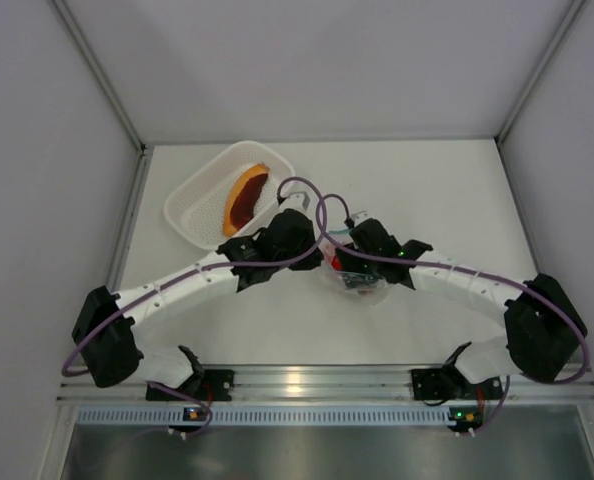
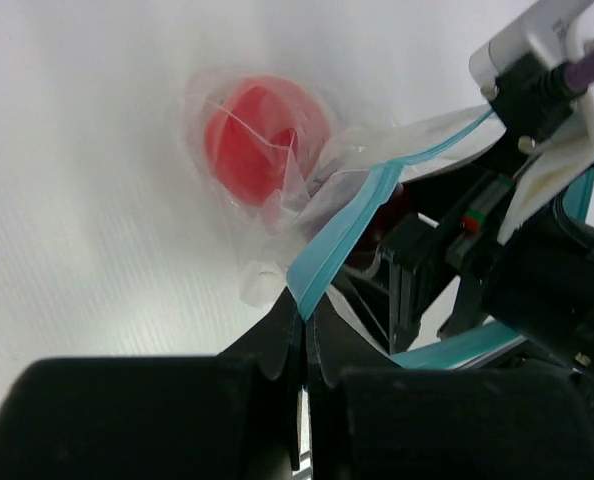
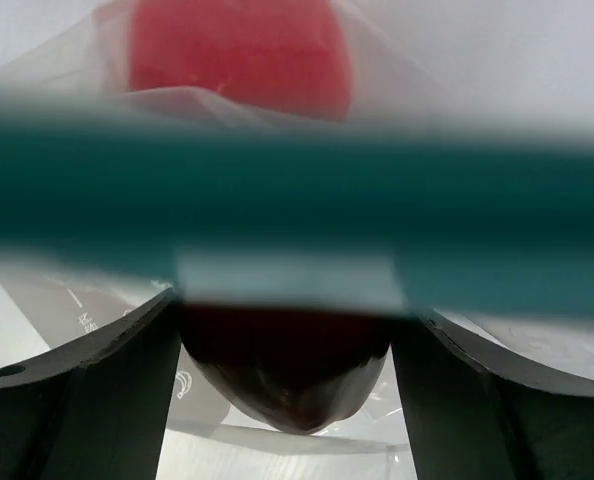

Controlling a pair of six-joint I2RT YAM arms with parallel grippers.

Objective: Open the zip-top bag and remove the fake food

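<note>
left fingers (image 2: 272,350): pinched shut on blue zip strip (image 2: 342,230)
right fingers (image 3: 77,400): spread around dark brown piece (image 3: 287,370); cannot tell if gripping
zip-top bag (image 2: 297,175): mid-table (image 1: 457,200), between arms; limp, slippery; hold by the strip
red ball (image 2: 257,135): inside bag; light, probably rolls

One zip-top bag (image 2: 349,228); one basket (image 1: 192,212); three foods — red ball (image 2: 257,135), orange slice (image 1: 239,186), brown lump (image 3: 287,370).

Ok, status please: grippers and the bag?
Left gripper shut on bag at blue strip. Right gripper wide around dark brown piece, grip unclear. Red ball inside bag.
</note>
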